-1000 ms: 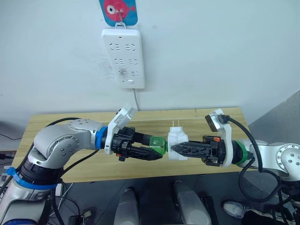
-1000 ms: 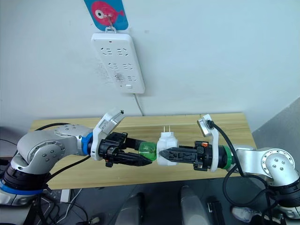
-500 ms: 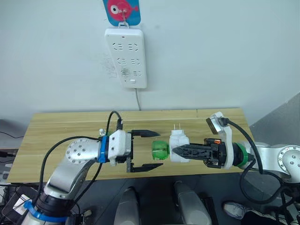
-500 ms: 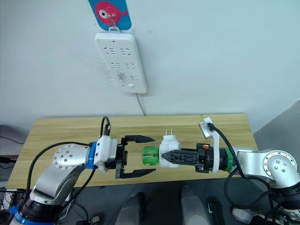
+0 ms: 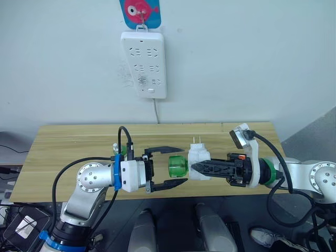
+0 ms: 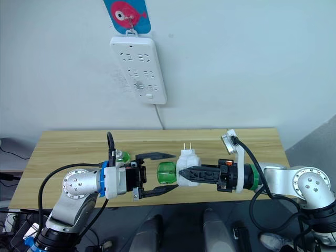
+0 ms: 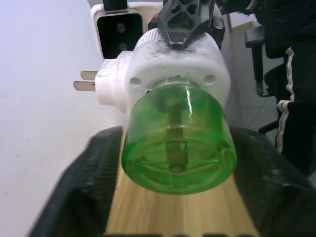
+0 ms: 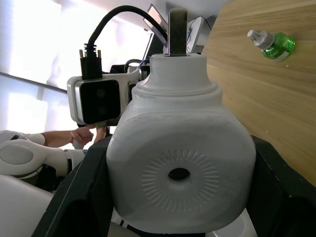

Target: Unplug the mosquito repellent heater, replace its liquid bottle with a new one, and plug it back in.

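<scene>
Heater [image 5: 199, 162] at frame centre, above counter [image 5: 68, 142] front edge, prongs pointing up, green bottle [image 5: 178, 166] sticking out of its left end

Right gripper [image 5: 195, 167] jaws closed on heater body

Left gripper [image 5: 176, 166] jaws wide open, one finger above bottle, one below, not touching

Second green bottle [image 8: 272, 43] standing on counter behind left wrist

Power strip [image 5: 144, 64] on wall, upper centre, sockets empty
</scene>
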Motion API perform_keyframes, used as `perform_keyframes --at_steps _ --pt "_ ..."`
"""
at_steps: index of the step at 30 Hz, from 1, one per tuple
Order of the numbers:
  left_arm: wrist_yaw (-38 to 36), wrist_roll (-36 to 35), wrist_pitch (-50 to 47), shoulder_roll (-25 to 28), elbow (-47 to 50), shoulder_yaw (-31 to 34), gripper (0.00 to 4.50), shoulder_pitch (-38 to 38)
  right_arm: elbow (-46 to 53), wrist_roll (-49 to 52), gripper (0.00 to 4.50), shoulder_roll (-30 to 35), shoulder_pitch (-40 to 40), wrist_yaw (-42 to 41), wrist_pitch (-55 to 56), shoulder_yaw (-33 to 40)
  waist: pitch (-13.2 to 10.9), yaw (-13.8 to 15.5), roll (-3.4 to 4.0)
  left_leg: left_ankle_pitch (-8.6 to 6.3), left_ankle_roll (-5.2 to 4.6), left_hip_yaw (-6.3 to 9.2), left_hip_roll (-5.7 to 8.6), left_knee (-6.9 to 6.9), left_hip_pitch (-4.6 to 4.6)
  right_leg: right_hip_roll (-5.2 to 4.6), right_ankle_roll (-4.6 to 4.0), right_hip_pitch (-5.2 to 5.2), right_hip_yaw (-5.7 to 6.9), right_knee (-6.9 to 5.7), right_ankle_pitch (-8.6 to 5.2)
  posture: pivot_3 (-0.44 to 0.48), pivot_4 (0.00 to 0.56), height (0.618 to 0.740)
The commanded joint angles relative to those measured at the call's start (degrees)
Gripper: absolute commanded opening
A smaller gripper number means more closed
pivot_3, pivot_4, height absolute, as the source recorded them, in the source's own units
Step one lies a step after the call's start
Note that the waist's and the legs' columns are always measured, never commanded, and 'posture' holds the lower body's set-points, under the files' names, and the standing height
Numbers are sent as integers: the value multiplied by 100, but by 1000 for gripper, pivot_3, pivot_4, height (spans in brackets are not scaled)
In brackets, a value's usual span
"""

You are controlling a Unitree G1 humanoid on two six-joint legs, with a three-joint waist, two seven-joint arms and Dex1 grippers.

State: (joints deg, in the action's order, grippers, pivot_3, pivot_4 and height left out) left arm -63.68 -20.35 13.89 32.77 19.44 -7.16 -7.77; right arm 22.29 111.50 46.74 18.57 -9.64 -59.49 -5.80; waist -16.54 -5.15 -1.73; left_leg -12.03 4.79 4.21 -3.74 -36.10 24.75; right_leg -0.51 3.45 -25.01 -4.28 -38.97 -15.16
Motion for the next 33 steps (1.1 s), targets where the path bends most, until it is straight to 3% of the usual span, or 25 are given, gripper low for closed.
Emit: perform_keyframes --at_steps 1,3,6,8,10,13,20,27,29,33 --pt "-122 -385 -305 222 330 81 2244 -64 152 150 3010 15 16 9 7 48 0 0 0 0 0 0 0 0 0 0 0 0 0 0 0 -180 287 740" --pt "-127 -656 -880 437 499 77 2245 -113 156 150 3010 22 10 17 6 46 0 0 0 0 0 0 0 -1 0 0 0 1 0 0 0 -180 287 740" --pt "271 -1515 -2940 967 912 43 2245 -348 159 150 3010 56 11 15 -18 37 -1 -8 1 1 -1 3 0 -2 0 0 0 0 1 -3 0 -168 290 740" --pt "810 -3712 -5305 1570 730 183 2245 -918 172 150 3010 87 18 -1 -46 12 -3 -7 -1 1 -2 4 0 -1 -1 0 1 1 1 -3 0 -165 291 740" --pt "968 -4999 -6702 1934 370 268 2245 -1454 198 150 3010 124 28 -28 -81 -22 -7 -10 -1 6 -9 17 0 -2 2 6 1 1 6 -7 -1 -166 293 740" --pt "1088 -5036 -7100 1940 108 272 2245 -1850 230 150 3010 161 38 -60 -94 -57 -11 -23 6 6 -10 18 3 0 3 6 1 3 5 -2 -1 -166 292 740" --pt "911 -3845 -6263 1702 414 208 2245 -1468 270 150 3010 169 -2 -57 -33 -58 -13 -16 9 6 -10 18 1 5 3 7 -2 -1 6 -1 -3 -165 293 740" --pt "50 -1554 -3442 1577 561 65 4476 -168 263 150 3010 180 -28 -67 -6 -41 -13 -3 10 7 -10 15 2 5 2 7 -4 -1 2 1 -3 -167 297 740" --pt "-78 -968 -2547 1474 360 60 4500 227 272 150 3010 175 -34 -64 -1 -40 -13 13 10 6 -10 14 2 5 3 7 -5 -2 1 1 -3 -169 297 740" --pt "281 -16 -730 770 -54 186 4500 521 285 150 3010 165 -43 -57 12 -41 -14 54 13 6 -10 9 3 3 6 4 -5 -1 -2 4 -4 -170 296 740"
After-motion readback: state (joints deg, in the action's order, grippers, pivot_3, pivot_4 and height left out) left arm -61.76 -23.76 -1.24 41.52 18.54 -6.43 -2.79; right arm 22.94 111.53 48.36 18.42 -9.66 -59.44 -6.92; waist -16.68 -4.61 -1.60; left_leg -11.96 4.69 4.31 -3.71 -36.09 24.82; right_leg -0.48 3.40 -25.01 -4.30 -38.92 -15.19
